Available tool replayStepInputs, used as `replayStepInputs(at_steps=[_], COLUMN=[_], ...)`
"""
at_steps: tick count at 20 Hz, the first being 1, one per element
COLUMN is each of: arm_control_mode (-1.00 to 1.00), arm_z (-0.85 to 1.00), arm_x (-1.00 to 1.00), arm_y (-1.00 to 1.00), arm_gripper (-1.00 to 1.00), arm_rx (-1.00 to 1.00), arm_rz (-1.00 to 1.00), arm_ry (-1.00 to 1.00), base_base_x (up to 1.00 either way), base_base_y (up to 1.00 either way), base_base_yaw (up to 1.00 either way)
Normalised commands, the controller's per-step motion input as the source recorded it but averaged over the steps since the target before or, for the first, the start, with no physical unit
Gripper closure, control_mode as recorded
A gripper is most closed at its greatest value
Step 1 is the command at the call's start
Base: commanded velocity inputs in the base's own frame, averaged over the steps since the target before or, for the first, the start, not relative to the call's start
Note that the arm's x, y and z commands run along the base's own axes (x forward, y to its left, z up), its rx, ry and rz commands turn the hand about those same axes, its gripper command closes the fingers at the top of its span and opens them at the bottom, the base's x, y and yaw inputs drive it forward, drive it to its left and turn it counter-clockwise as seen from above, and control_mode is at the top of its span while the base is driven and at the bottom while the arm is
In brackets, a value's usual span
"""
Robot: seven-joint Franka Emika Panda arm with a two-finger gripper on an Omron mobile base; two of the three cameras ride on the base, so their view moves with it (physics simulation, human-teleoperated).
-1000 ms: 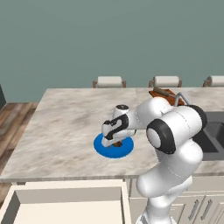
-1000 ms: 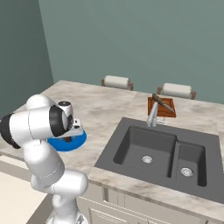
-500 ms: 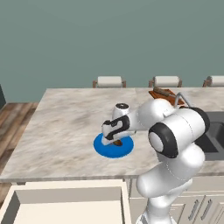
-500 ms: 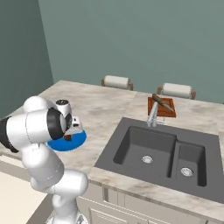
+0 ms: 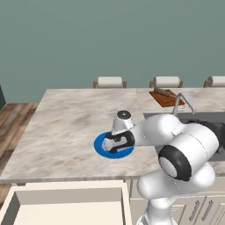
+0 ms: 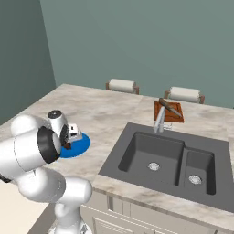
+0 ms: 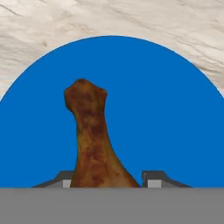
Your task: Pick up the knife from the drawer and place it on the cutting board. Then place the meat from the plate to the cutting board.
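Observation:
The meat (image 7: 92,131), a brown drumstick-shaped lump, lies on the round blue plate (image 7: 175,109). My gripper (image 7: 107,178) is open and low over the plate, one fingertip on each side of the meat's thick end. From the base it hovers just above the plate (image 5: 102,149) near the counter's front edge, gripper (image 5: 115,143); plate (image 6: 78,147), gripper (image 6: 69,139). The knife (image 5: 164,92) (image 6: 169,108) lies on the reddish-brown cutting board (image 5: 169,99) (image 6: 176,114) behind the faucet. The cream drawer (image 5: 66,203) stands open below the counter, its beige inside bare.
A dark double sink (image 6: 167,157) with a faucet (image 6: 159,122) lies right of the plate. Stool backs (image 5: 109,82) line the far counter edge. Bare marble counter (image 5: 66,118) stretches left of the plate.
The hand has sunk lower onto the plate, so the fingers now straddle the meat. Plate, board and knife have not moved.

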Motion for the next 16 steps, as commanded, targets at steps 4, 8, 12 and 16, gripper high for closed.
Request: replayStepInputs(at_steps=[4,8,12,16], arm_control_mode=[-1.00,-1.00,-1.00,-1.00], arm_z=[0.69,0.93,1.00,0.95], arm_x=[-0.15,-0.07,-0.15,-0.43], arm_y=[-0.05,-0.21,-0.31,-0.34], arm_gripper=[1.00,1.00,1.00,1.00], arm_rx=[-0.02,0.00,0.00,0.00], arm_rz=[0.00,0.00,0.00,0.00], arm_ry=[-0.16,-0.11,0.00,0.00], base_base_x=[0.00,0.00,0.00,0.00], base_base_y=[0.00,0.00,0.00,0.00], base_base_yaw=[0.00,0.00,0.00,0.00])
